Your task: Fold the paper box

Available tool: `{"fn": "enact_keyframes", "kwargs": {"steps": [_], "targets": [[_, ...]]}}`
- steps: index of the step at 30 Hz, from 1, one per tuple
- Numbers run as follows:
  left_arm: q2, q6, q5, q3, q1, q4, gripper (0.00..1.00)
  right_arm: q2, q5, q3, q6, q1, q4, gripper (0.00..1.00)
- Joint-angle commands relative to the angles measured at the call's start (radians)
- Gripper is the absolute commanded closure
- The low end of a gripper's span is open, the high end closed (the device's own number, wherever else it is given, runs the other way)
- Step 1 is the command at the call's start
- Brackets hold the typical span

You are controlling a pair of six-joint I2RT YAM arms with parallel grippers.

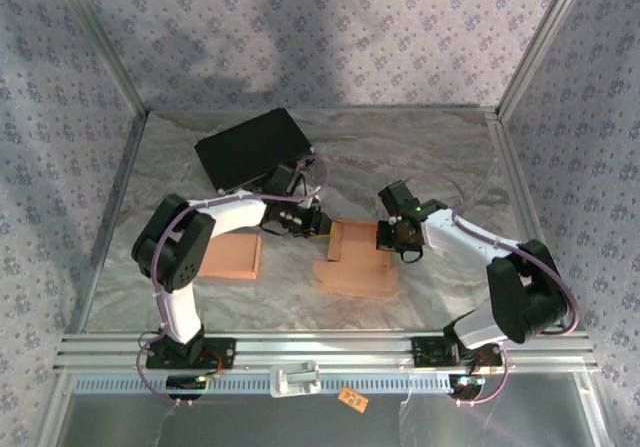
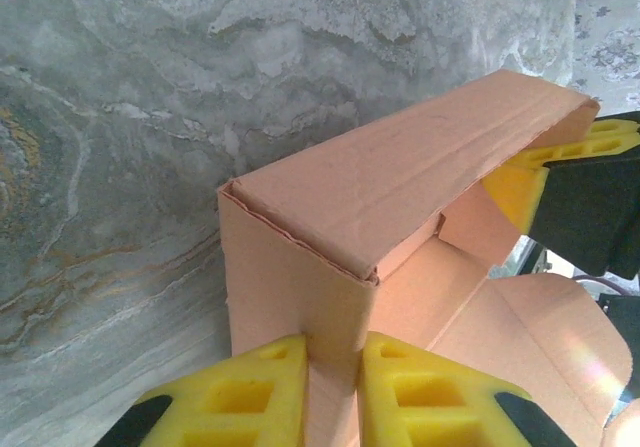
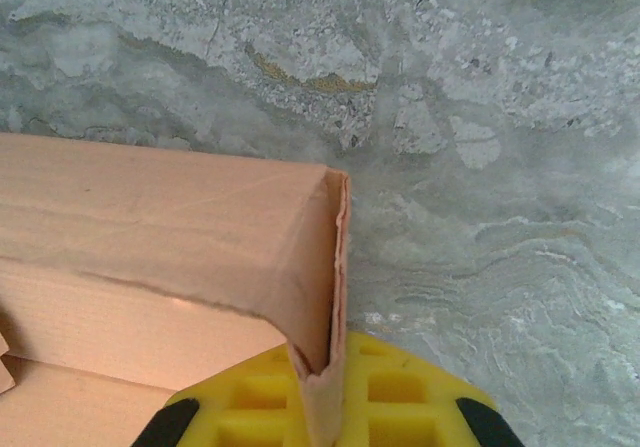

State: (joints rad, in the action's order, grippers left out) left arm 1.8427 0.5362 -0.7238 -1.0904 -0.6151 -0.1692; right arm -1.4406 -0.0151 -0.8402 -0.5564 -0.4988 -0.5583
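The right gripper (image 3: 322, 399) pinches a thin upright edge of the paper box (image 3: 150, 227) between its yellow fingers (image 3: 400, 392). The folded cardboard wall runs off to the left above the grey marbled tabletop (image 3: 480, 117).

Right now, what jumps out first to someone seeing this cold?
The half-folded paper box at mid-table, with a gripper at either side: the left gripper is closing on one raised wall, the right gripper is shut on the opposite end. Next, a closed, flat cardboard box lies beside the left arm, and a flat black case sits at the back left.
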Motion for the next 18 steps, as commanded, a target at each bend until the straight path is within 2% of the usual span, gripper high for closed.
{"fn": "enact_keyframes", "kwargs": {"steps": [1,7,15,18], "targets": [[0.028,-0.054,0.045,-0.053,-0.021,-0.076,0.85,-0.008,-0.039,-0.012,0.009,-0.004,0.023,1.0],[0.028,-0.068,0.234,-0.118,-0.077,-0.223,1.0,-0.014,-0.025,-0.017,0.003,-0.015,0.019,1.0],[0.007,0.004,0.576,-0.197,-0.174,-0.426,1.0,-0.021,-0.001,-0.027,-0.008,-0.036,0.014,1.0],[0.032,0.039,0.719,-0.258,-0.216,-0.548,1.0,-0.019,0.012,-0.03,-0.013,-0.047,0.008,1.0]]}}
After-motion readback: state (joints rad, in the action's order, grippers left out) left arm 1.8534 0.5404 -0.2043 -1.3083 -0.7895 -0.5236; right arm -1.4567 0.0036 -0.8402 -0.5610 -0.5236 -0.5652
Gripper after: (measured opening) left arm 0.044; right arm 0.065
